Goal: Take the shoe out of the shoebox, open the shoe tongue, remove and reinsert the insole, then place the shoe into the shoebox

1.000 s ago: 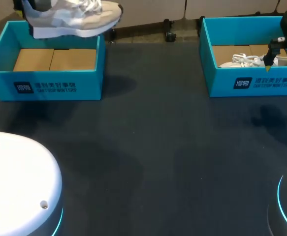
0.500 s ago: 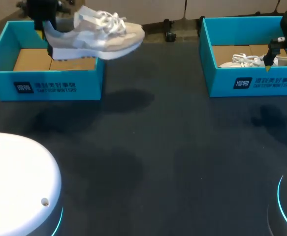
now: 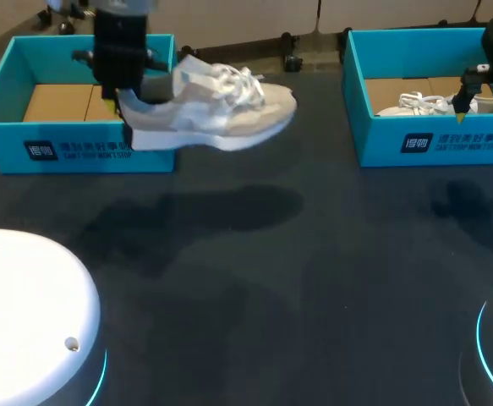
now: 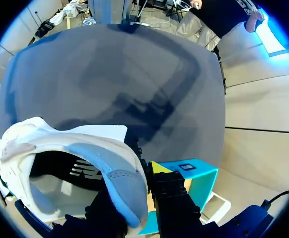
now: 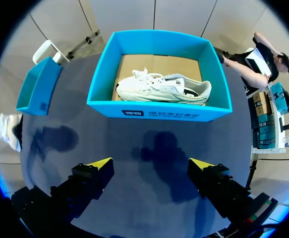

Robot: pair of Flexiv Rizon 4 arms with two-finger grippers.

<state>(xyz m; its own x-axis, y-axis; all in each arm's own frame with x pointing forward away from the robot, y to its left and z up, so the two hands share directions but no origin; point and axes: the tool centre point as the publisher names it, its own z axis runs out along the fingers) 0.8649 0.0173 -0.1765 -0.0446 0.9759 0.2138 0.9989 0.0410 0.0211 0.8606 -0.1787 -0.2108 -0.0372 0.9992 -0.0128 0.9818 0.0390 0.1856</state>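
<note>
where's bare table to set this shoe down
The table is bare between the left shoebox and the right shoebox, under the held shoe, and in front of both. The left shoebox shows only its cardboard floor. Crowded: the right shoebox, taken up by a white shoe.

Light even, from overhead. Soft, diffuse shadow on the dark matte surface [image 3: 331, 279] under the raised beige-and-white lace-up sneaker [image 3: 221, 114]. Its pale upper reads bright.
</note>
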